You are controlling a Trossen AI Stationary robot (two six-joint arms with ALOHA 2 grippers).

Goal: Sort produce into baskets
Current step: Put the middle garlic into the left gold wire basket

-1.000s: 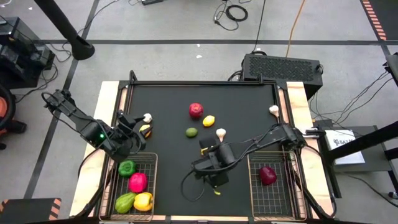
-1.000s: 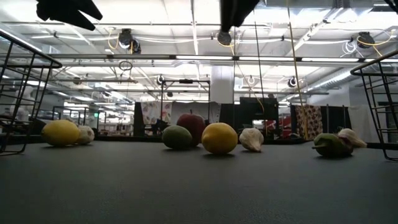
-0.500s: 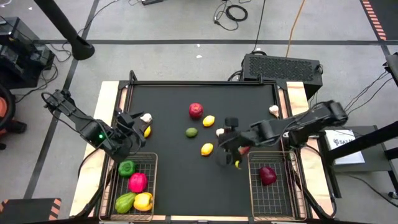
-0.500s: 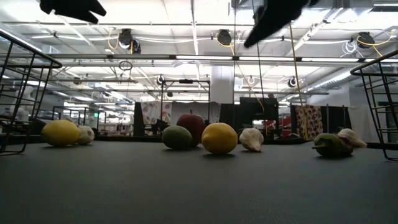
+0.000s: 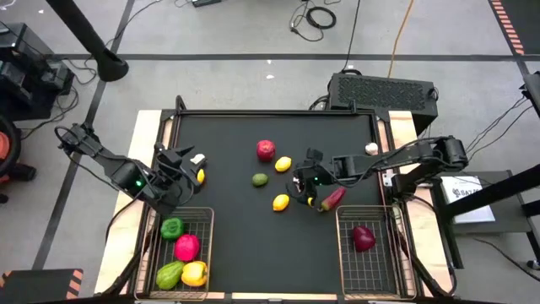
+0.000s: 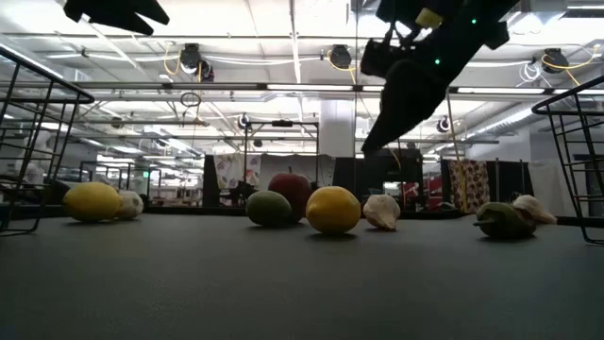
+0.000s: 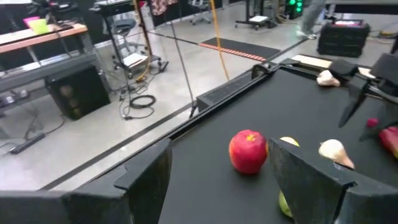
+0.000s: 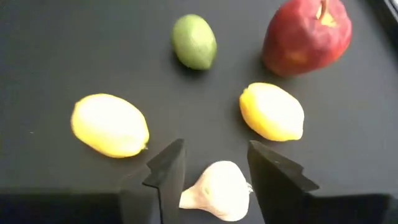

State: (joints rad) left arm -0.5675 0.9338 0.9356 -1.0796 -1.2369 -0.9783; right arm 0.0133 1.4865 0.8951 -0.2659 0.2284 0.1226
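Garlic (image 8: 217,196) is the piece in hand: a white bulb lying on the black table (image 5: 228,245) near its middle, framed in the right wrist view between the two dark fingers (image 8: 165,174) of the right gripper (image 5: 305,180), which stand spread to either side of it and pinch nothing yet. As a judgement, the bulb is a light, stiff toy with a lumpy, tapering shape, likely to squirt sideways if caught on its slope, so the hold belongs across the fat belly, not the narrow stem end. Around it lie a lemon (image 8: 272,112) just beside, a second lemon (image 8: 111,124) a little farther, a lime (image 8: 194,41) and a red apple (image 8: 306,36) beyond, all apart from one another; their smooth rounded skins look apt to roll if nudged. A dark red chili (image 5: 332,198) lies near the right basket (image 5: 344,262), which holds one dark red piece; another garlic bulb (image 5: 371,149) rests by the table's right edge. The left gripper (image 5: 180,160) hovers over the left side with its fingers spread and empty, above a lemon and a third white bulb (image 5: 199,159), next to the left basket (image 5: 207,245) already holding green, pink and yellow peppers.
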